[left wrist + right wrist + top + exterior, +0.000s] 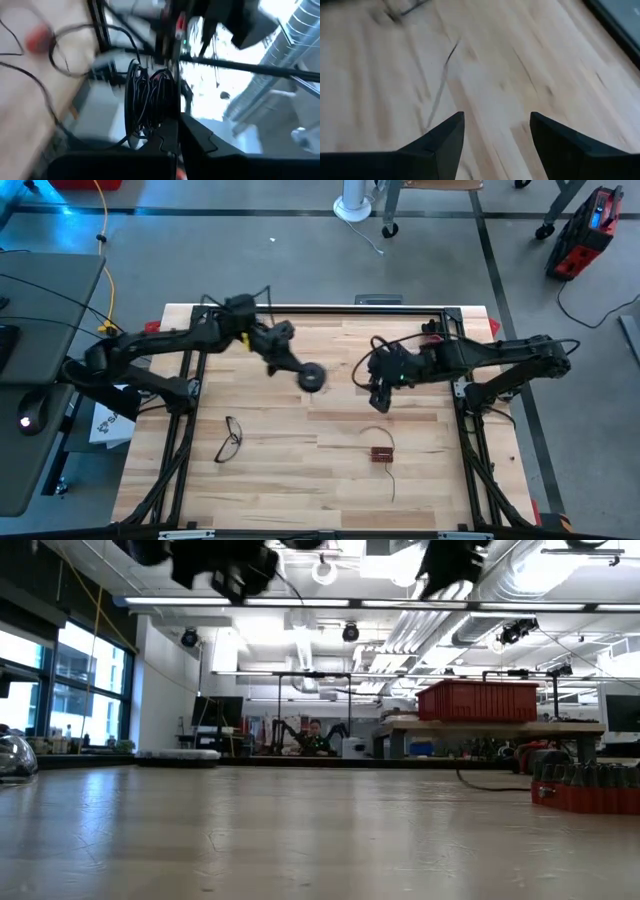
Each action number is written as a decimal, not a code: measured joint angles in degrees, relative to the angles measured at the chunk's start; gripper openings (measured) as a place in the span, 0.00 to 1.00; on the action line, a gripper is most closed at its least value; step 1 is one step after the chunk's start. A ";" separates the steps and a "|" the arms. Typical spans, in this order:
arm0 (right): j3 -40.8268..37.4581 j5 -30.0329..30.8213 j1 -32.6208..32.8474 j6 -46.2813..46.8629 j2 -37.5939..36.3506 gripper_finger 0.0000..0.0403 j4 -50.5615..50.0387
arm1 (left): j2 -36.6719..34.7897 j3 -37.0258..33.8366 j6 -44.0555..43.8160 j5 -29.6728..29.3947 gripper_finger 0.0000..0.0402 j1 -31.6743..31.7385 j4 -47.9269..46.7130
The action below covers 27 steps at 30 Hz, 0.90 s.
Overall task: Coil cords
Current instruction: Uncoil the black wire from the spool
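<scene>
The cord's small round black reel (312,377), wound with thin dark wire (150,102), hangs above the middle of the wooden table, and my left gripper (300,370) is shut on it. More thin wire (391,480) lies on the table at the near right, by a small reddish-brown piece (381,454). I cannot tell whether it joins the reel. Right of the reel and above the table, my right gripper (380,397) stands open, with nothing between its fingers (445,140). It looks down on bare wood and a stretch of wire (442,85). My left gripper pinches the reel at its rim (167,131) between its two fingers, which come level from the table's left. The reel hangs clear of the table beyond the fingertips. A strand of wire (57,125) trails slack from it.
Black-framed eyeglasses (229,438) lie on the table at the near left. A black frame (300,310) runs along the table's far edge and down both sides. A yellow cable (107,250) and a desk stand off the table's left.
</scene>
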 joint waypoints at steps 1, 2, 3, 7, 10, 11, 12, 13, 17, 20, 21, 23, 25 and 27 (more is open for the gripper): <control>0.00 -1.17 -0.57 -1.47 -0.12 0.55 2.95 | -1.60 0.00 -0.97 1.55 0.00 0.16 -2.92; 0.00 -2.96 -1.19 -3.17 -0.16 0.55 6.09 | -2.96 0.00 -1.51 2.62 0.00 0.21 -5.78; 0.00 -5.32 -1.89 -4.94 -0.16 0.55 9.14 | -4.09 0.00 -1.57 3.51 0.00 0.20 -8.52; 0.02 -15.72 -4.39 -10.82 0.42 0.55 22.99 | -5.59 -0.09 1.01 5.22 0.00 -0.35 -11.09; 0.02 -15.94 -5.99 -12.78 1.38 0.55 31.02 | -5.40 0.89 -1.03 -1.13 0.00 -0.46 -4.17; 0.02 -15.91 -6.60 -13.30 1.76 0.55 33.08 | -5.14 1.58 -2.19 -3.32 0.00 -0.35 -0.63; 0.03 -15.92 -7.14 -13.84 1.91 0.55 34.64 | -4.92 2.22 -3.06 -4.47 0.00 -0.14 3.00; 0.04 -15.90 -7.62 -13.95 1.96 0.55 34.95 | -4.57 3.09 -3.89 -5.13 0.00 0.26 6.58; 0.02 -16.67 -9.63 -14.07 2.16 0.55 36.17 | -4.25 7.95 -5.63 -7.44 0.00 1.67 10.24; 0.02 -19.76 -10.49 -14.08 2.29 0.55 39.42 | -4.21 11.57 -3.59 -10.00 0.00 2.03 6.19; 0.02 -20.43 -10.58 -14.39 2.44 0.55 40.48 | -4.17 12.60 -2.51 -10.90 0.00 2.24 4.91; 0.02 -20.97 -10.48 -14.49 2.60 0.55 41.12 | -4.14 14.69 -0.55 -11.89 0.00 2.42 2.97; 0.00 -21.04 -10.30 -14.55 2.69 0.55 42.73 | -4.20 16.46 1.66 -12.13 0.00 2.74 1.40; 0.02 -21.08 -10.30 -15.50 2.62 0.55 44.56 | -4.20 17.74 3.00 -12.62 0.00 2.78 -0.12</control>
